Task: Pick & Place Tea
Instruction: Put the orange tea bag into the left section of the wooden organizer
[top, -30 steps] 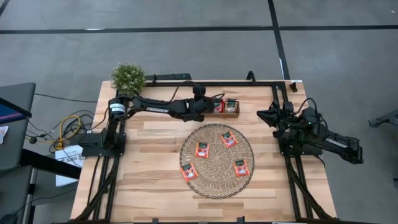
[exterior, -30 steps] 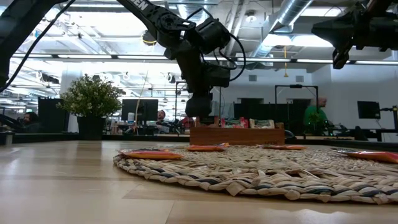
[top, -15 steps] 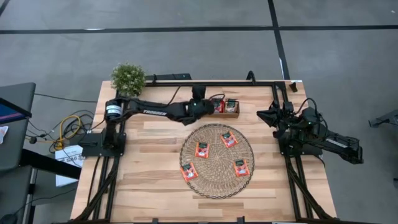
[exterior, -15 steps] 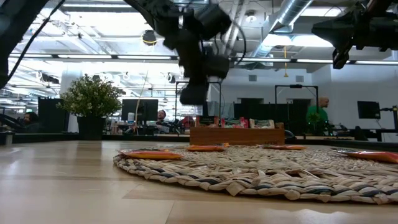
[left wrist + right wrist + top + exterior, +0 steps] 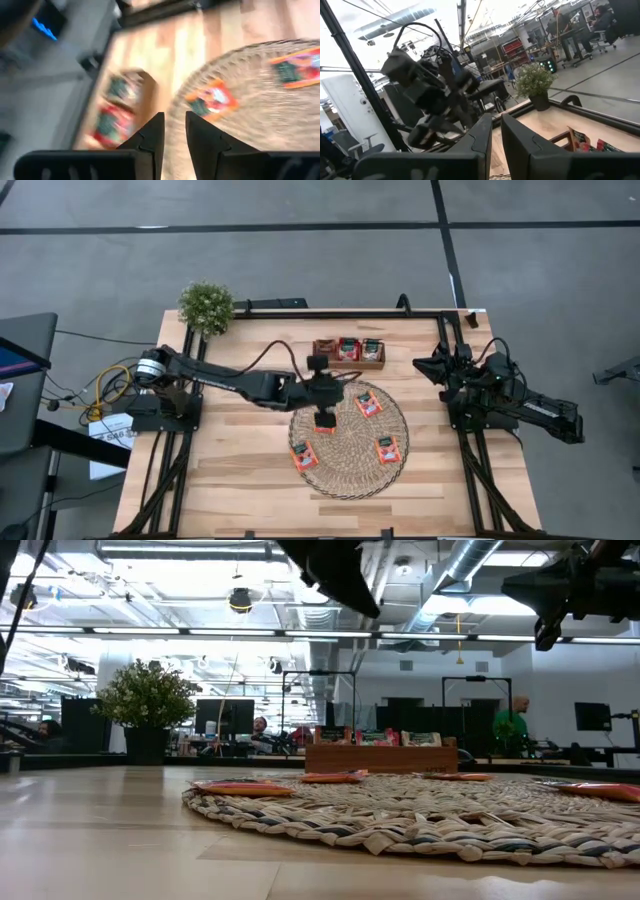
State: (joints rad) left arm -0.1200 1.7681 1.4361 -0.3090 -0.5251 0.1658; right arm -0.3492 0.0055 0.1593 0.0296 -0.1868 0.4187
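- Table (image 5: 240,470): pale wood planks, smooth, matt.
- Mat (image 5: 345,470): coarse woven straw, rough.
- Tray (image 5: 320,348): brown wood.
- Tea sachets (image 5: 386,449): glossy printed foil or paper.
- Arms: dark matt.
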